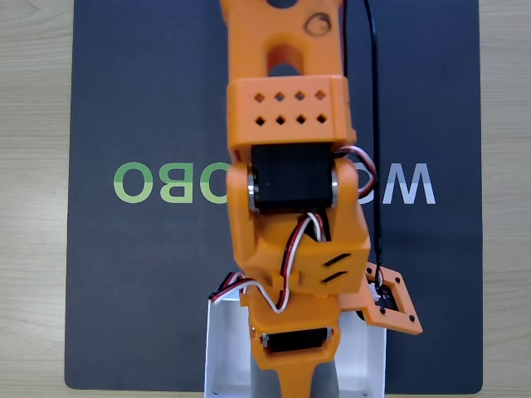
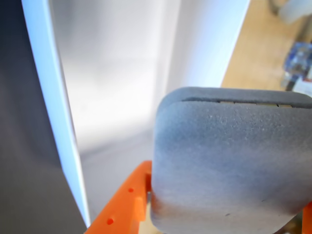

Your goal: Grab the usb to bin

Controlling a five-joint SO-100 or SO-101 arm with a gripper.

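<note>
We see a robotics workbench: 1 orange 3D-printed arm [image 1: 290, 166] over a dark logo mat [image 1: 141, 274] on a pale wood-grain tabletop [image 1: 33, 207].

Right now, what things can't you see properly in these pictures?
- Fixed view: the orange arm hides most of the white bin; the picture's bottom edge cuts the bin off.
- Fixed view: the arm covers the middle letters printed on the dark mat.
- Wrist view: the grey usb sits close and hides most of the jaws, so their hold can't be checked.
- Wrist view: the things top right are too blurred to name.
</note>
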